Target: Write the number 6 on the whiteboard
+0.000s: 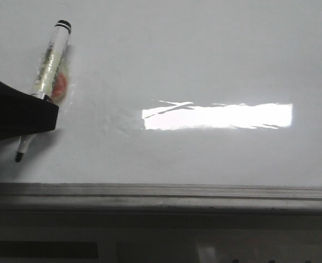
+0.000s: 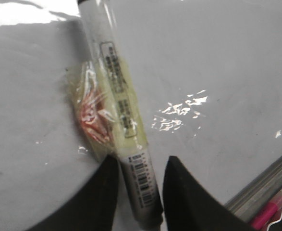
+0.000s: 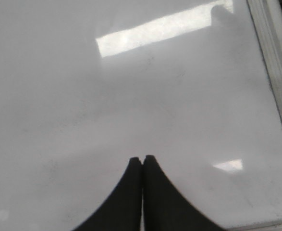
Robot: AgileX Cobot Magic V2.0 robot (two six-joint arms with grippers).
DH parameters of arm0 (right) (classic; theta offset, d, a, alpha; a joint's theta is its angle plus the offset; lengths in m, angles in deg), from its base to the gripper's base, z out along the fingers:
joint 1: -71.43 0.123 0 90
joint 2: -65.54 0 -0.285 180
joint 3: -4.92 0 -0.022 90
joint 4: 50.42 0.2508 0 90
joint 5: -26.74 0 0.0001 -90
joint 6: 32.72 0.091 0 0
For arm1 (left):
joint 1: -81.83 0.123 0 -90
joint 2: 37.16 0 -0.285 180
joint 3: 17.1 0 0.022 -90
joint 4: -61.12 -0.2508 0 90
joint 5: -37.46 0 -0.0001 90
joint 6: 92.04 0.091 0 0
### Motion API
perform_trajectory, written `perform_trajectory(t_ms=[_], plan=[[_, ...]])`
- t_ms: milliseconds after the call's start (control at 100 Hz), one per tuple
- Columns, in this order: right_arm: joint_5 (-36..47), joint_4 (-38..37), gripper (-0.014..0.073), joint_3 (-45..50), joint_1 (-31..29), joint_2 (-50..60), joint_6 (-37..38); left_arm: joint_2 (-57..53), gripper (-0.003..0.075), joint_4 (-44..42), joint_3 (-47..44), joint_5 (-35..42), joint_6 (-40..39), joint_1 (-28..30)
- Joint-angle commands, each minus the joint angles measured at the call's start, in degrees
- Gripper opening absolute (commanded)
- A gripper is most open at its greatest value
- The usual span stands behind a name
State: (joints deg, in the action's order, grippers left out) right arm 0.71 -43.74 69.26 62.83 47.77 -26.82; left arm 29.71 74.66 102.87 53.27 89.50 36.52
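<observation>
Marker (image 1: 46, 71) between the left tool's open fingers, lying on the whiteboard (image 1: 204, 55).

From where I stand, the left tool's open fingers straddle the marker low on its barrel, near the barcode, with some yellowish tape and a crumpled wrapper stuck to its side. Its black tip rests near the board's grey rim (image 1: 161, 193), on the left. No stroke of the number 6 shows on the white surface. The right tool (image 3: 142, 161) hovers over bare board, fingers pressed together, grasping nothing.

whiteboard (image 1: 204, 60) surface open, marker (image 1: 50, 60) obstructing at left
</observation>
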Motion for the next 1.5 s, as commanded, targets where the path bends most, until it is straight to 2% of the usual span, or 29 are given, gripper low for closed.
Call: perform_trajectory(t_ms=[0,50,210,370,580,680,820,910,1030,1100,1330,1490], plan=[[3.9,0.1,-0.0064,-2.0,0.2,-1.0,0.0,0.4,0.0034,1.2,1.6,2.7,-0.1,-0.4],[3.9,0.1,-0.0064,-2.0,1.0,-1.0,0.0,0.4,-0.0019,1.2,1.6,2.7,-0.1,-0.4],[3.0,-0.2,-0.0064,-2.7,6.7,-1.1,0.0,0.2,-0.0020,1.2,1.6,2.7,-0.1,-0.4],[2.2,0.6,-0.0064,-4.8,14.6,-3.8,-6.5,-2.5,-0.0020,-0.5,1.6,2.4,-0.1,-0.4],[5.3,10.6,-0.0064,-10.3,26.1,-12.4,-20.6,-7.3,-0.0020,-15.9,1.6,2.6,-0.1,-0.9],[6.1,10.8,-0.0064,-13.7,33.1,-18.4,-22.5,-7.9,-0.0020,-22.8,1.6,2.8,-0.1,-2.6],[10.6,10.8,-0.0060,-17.5,43.5,-25.5,-22.7,-7.5,-0.0020,-24.6,1.6,2.8,-0.1,-6.0],[15.2,10.8,0.0014,-18.8,49.9,-28.9,-22.7,-7.3,-0.0020,-24.9,1.6,3.5,-0.1,-8.6],[16.1,12.7,0.0251,-20.7,56.0,-34.0,-22.6,-7.0,-0.0020,-24.9,1.6,3.7,-0.1,-11.4],[16.1,14.1,0.0342,-22.0,58.5,-36.8,-22.6,-6.5,-0.0020,-24.9,1.6,4.4,-0.1,-12.8],[18.2,15.9,0.0349,-26.4,62.7,-43.5,-22.6,-4.9,-0.0020,-24.9,1.6,4.2,-0.1,-15.5],[18.3,15.9,0.0278,-27.5,62.6,-45.4,-22.6,-4.9,-0.0020,-24.8,1.6,4.2,-0.4,-16.0]])
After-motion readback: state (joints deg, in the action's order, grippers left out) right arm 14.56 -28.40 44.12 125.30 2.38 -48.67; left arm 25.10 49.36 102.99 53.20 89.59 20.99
